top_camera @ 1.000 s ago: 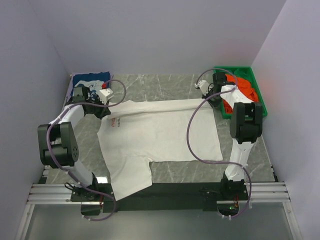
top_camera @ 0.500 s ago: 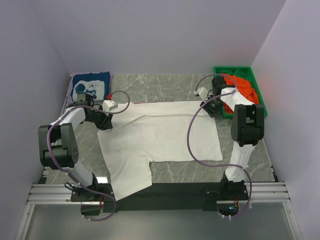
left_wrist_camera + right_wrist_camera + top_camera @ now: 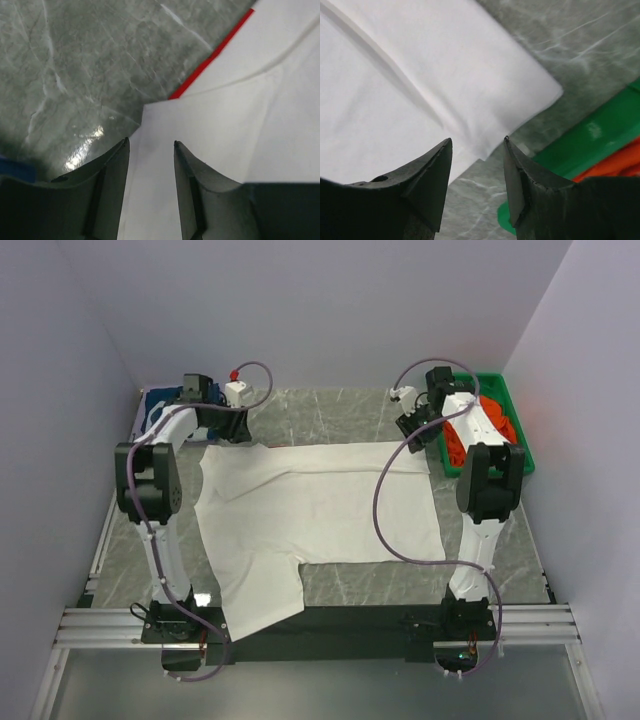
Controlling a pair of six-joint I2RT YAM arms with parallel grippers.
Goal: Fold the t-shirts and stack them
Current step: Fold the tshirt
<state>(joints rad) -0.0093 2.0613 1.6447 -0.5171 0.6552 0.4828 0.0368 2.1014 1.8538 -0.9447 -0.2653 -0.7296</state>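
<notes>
– Grey marbled counter (image 3: 330,410) between pale walls, with the white t-shirt (image 3: 320,510) spread flat across the middle of it. How will that cloth handle?
– Light and limp with no stiffness, I'd judge. It will sag and drag wherever it isn't lifted, so it wants a pinch at two points along one edge. The corners look best, where the layers come to a clean point
– And the arms?
– Over the far left corner hangs the left pincer (image 3: 150,145), jaws partly apart with nothing between them. Over the far right corner, just beside the green bin (image 3: 505,390), the right pincer (image 3: 476,142) is likewise parted and empty
– Which way does the shirt lie?
– Its long axis runs left to right. One sleeve (image 3: 260,600) juts toward the arm bases at the near left, so I take the shoulders to be at the left end and the hem at the right. The far edge is doubled over toward the near side
– Any other shirts?
– There is orange and red cloth (image 3: 490,415) heaped in the bin, and a sliver of navy shirt (image 3: 150,402) shows behind the left arm, mostly hidden
</notes>
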